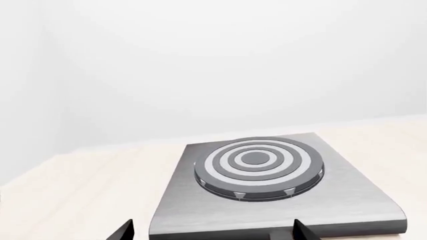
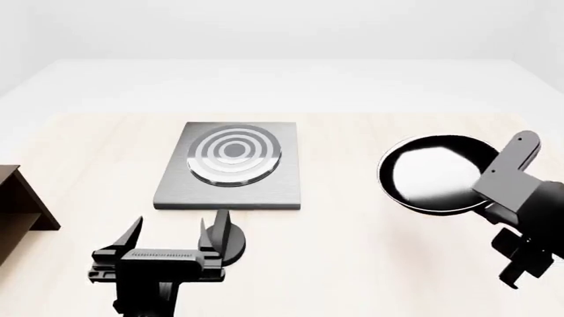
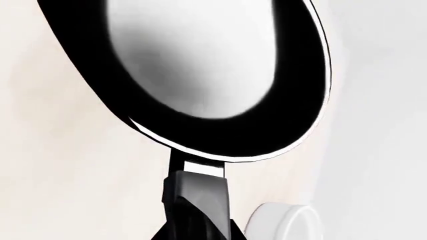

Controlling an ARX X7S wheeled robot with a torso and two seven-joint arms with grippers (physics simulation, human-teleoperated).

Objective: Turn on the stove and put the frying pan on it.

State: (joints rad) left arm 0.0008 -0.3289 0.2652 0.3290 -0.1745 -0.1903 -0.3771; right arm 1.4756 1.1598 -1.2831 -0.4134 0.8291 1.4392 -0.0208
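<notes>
Nearest: left gripper, jaws spread, R finger at the black knob. Right gripper prob. clamped on pan handle; grip itself hidden, can't tell. Frying pan sits right of stove, apart. Rigid, glossy, maybe slick; take by handle. No legible writing.

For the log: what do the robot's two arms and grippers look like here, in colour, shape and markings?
Both are matte black. The left gripper has two tapering, pointed fingers on a wide crossbar bearing faint grey lettering too small to read. The right arm is built of blocky, angular black segments with a rounded link end; its gripper is not clearly visible. No cables show.
</notes>
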